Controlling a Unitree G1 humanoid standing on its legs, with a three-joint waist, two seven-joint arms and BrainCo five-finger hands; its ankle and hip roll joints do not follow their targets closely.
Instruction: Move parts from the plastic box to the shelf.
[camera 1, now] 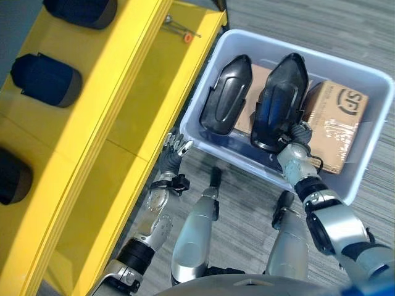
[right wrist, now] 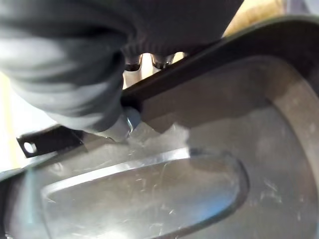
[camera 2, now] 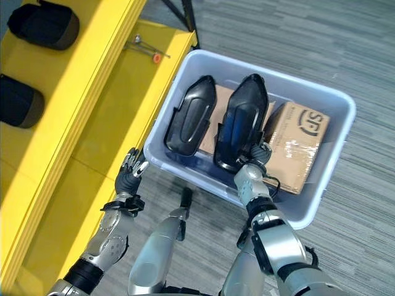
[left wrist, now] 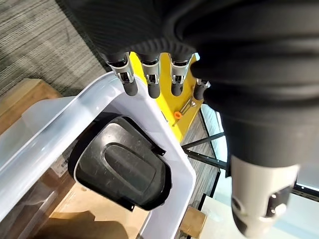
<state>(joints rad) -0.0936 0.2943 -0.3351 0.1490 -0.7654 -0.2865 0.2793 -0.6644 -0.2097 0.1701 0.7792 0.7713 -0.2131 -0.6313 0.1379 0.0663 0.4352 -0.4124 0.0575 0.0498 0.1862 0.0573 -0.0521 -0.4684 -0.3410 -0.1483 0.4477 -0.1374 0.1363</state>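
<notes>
The right hand is at the near end of the right black shell part in the plastic box, fingers curled over its edge. Its long axis runs away from the robot. The left hand, fingers relaxed, waits at the box corner beside the yellow shelf.

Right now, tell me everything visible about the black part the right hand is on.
The black part is a glossy, elongated moulded shell, plastic by its look, with a raised oval panel and a thin flange carrying a small holed tab. It lies in the plastic box, lengthwise, beside a second black part and partly on a cardboard box. The right hand is closing on its near end, fingers curled over the rim.
</notes>
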